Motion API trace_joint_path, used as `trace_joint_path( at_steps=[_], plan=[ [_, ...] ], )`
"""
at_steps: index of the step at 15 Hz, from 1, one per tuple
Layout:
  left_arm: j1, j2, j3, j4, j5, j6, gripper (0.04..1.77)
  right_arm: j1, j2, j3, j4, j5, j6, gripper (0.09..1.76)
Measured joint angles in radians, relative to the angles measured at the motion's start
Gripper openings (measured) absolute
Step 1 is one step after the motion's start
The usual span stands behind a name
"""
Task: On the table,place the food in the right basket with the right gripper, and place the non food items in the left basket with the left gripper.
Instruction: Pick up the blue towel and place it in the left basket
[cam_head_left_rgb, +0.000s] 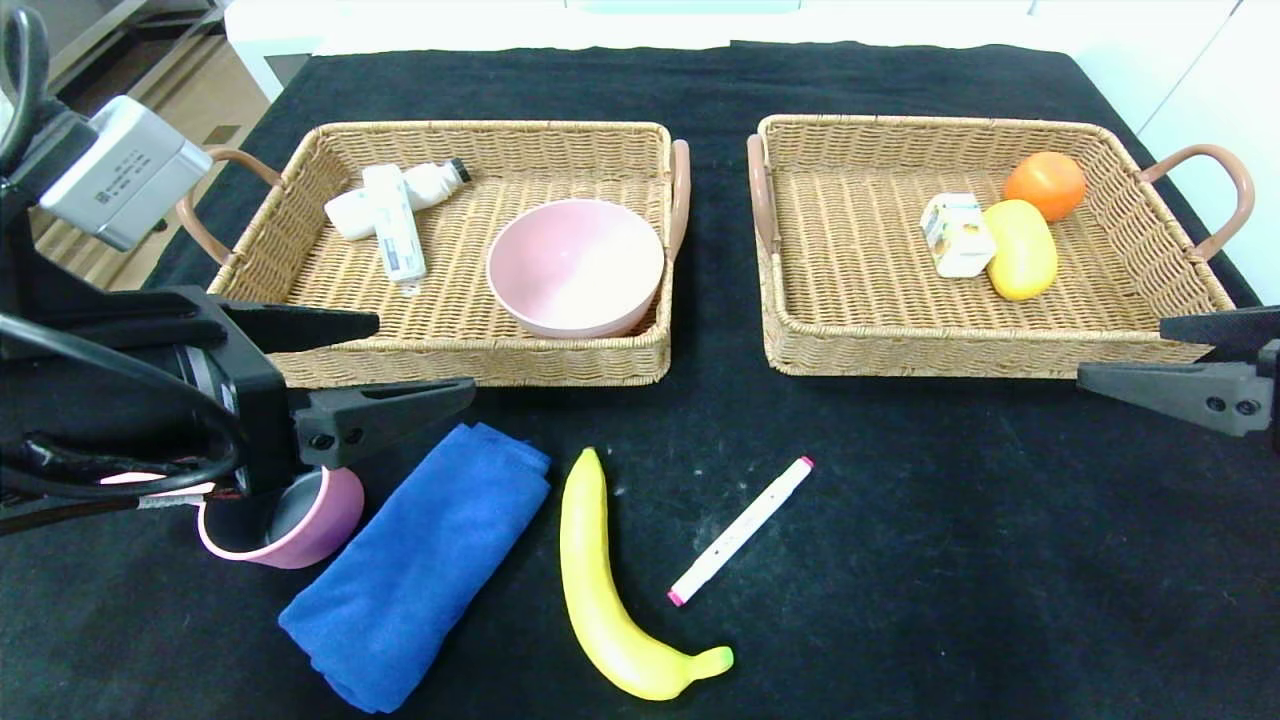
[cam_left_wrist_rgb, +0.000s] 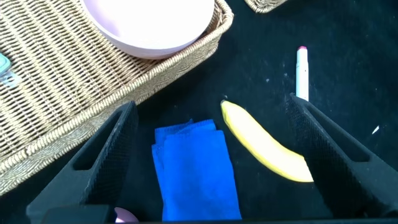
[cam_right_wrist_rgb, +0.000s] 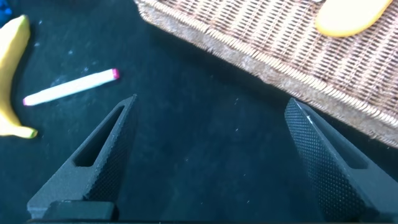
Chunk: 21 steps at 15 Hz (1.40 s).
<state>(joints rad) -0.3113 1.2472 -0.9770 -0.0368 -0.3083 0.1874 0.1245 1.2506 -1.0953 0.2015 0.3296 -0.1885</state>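
Woven wicker forming both baskets, black cloth covering table. Left basket holding glossy pink bowl, white tube, white bottle. Right basket holding round orange, smooth yellow mango-like fruit, small carton. Lying in front on cloth — soft folded blue towel, curved banana, slim white marker, pink cup. Left gripper hovering above cup and towel, fingers spread wide, holding nothing. Right gripper hanging by right basket's front corner — spread wide, holding nothing.
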Motion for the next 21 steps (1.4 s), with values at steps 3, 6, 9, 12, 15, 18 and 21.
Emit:
trace_joint_path(
  at_steps=[3,6,9,12,15,18,21],
  plan=[
    [-0.006,-0.002,0.004,0.001,0.000,0.000,1.72,0.018,-0.015,0.032,-0.003,-0.001,0.001,1.70],
    [-0.011,0.000,0.001,0.024,0.000,0.004,1.72,0.031,-0.020,0.045,-0.002,-0.004,0.000,1.70],
    [-0.022,-0.001,-0.007,0.071,0.000,0.042,1.72,0.034,-0.022,0.049,0.000,-0.004,-0.001,1.70],
    [-0.040,0.006,-0.018,0.130,0.002,0.063,1.72,0.038,-0.031,0.050,0.018,-0.004,-0.009,1.70],
    [-0.050,0.017,-0.076,0.316,0.038,0.105,1.72,0.041,-0.031,0.048,0.028,-0.004,-0.014,1.70],
    [-0.084,0.035,-0.118,0.398,0.129,0.143,1.72,0.049,-0.031,0.050,0.030,-0.004,-0.016,1.70],
    [-0.149,0.077,-0.148,0.472,0.301,0.140,1.72,0.051,-0.032,0.051,0.030,-0.004,-0.016,1.70]
  ],
)
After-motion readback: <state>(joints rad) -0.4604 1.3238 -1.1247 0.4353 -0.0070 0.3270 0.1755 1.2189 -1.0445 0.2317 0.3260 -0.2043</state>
